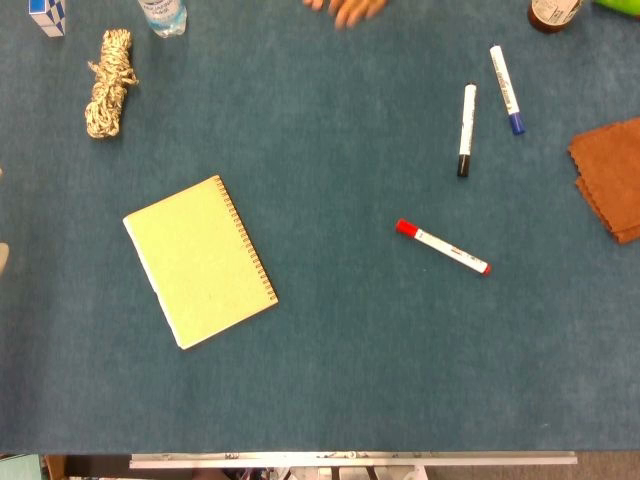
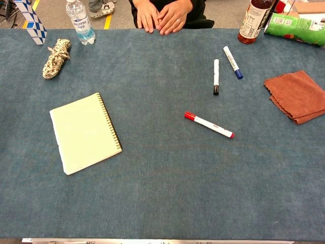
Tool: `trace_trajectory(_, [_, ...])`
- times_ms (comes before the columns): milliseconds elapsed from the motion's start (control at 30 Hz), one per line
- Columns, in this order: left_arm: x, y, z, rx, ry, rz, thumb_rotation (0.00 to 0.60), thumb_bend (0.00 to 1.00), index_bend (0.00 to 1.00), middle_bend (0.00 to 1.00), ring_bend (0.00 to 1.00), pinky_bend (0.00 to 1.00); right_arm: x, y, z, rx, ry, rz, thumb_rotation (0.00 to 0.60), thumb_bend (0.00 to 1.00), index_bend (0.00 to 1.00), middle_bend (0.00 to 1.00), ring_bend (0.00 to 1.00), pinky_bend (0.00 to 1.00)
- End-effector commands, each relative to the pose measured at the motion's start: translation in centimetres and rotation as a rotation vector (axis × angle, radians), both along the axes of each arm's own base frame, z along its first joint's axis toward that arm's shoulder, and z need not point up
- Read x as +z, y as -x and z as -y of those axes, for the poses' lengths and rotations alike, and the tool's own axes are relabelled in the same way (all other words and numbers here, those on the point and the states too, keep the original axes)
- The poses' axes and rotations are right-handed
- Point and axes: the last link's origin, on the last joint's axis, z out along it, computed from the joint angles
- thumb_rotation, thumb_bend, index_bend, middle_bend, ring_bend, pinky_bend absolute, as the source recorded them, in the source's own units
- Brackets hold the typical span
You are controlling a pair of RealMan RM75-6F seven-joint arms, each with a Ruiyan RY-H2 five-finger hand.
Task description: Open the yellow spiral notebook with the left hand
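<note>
The yellow spiral notebook (image 1: 200, 261) lies closed and flat on the blue table, left of centre, with its wire spine along its right edge. The chest view shows the same notebook (image 2: 85, 132) turned slightly, spine toward the table's middle. Only a bit of my left hand appears at the left edge of the head view, and neither hand in the chest view.
A coiled rope (image 2: 56, 58), water bottle (image 2: 80, 21) and blue-white box (image 2: 31, 21) stand at back left. Red marker (image 2: 209, 125), black marker (image 2: 216, 76) and blue marker (image 2: 233, 62) lie right of centre. A brown cloth (image 2: 297, 96) lies far right. A person's hands (image 2: 162, 18) rest at the far edge.
</note>
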Motion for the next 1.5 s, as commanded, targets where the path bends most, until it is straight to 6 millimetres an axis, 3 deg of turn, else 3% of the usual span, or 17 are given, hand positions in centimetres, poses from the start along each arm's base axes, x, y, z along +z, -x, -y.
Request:
trace_trajectory(33, [-0.1, 0.0, -0.1, -0.005, 0.005, -0.003, 0.6, 0.25, 0.19, 0.14, 0.07, 0.11, 0.1, -0.1, 0.0, 0.002, 0.0, -0.002, 0.6, 0.18, 0.22, 0.19, 0.15, 0.28])
trace_trajectory(500, [-1.5, 1.6, -1.8, -0.13, 0.185, -0.077, 0.6, 0.25, 0.19, 0.14, 0.07, 0.1, 1.3, -2.1, 1.6, 0.067, 0.016, -0.021, 0.6, 0.18, 0.22, 0.19, 0.15, 0.28])
trace_trajectory(900, [-6.0, 3.3, -3.0, -0.329, 0.392, -0.098, 0.6, 0.25, 0.2, 0.14, 0.07, 0.1, 1.3, -3.1, 1.5, 0.081, 0.005, -0.02, 0.6, 0.18, 0.22, 0.19, 0.15, 0.28])
trace_trajectory(1500, [-11.8, 2.9, -4.8, -0.468, 0.494, -0.095, 0.6, 0.25, 0.2, 0.13, 0.02, 0.08, 1.0, -3.3, 1.0, 0.069, -0.007, -0.025, 0.6, 0.18, 0.22, 0.19, 0.15, 0.28])
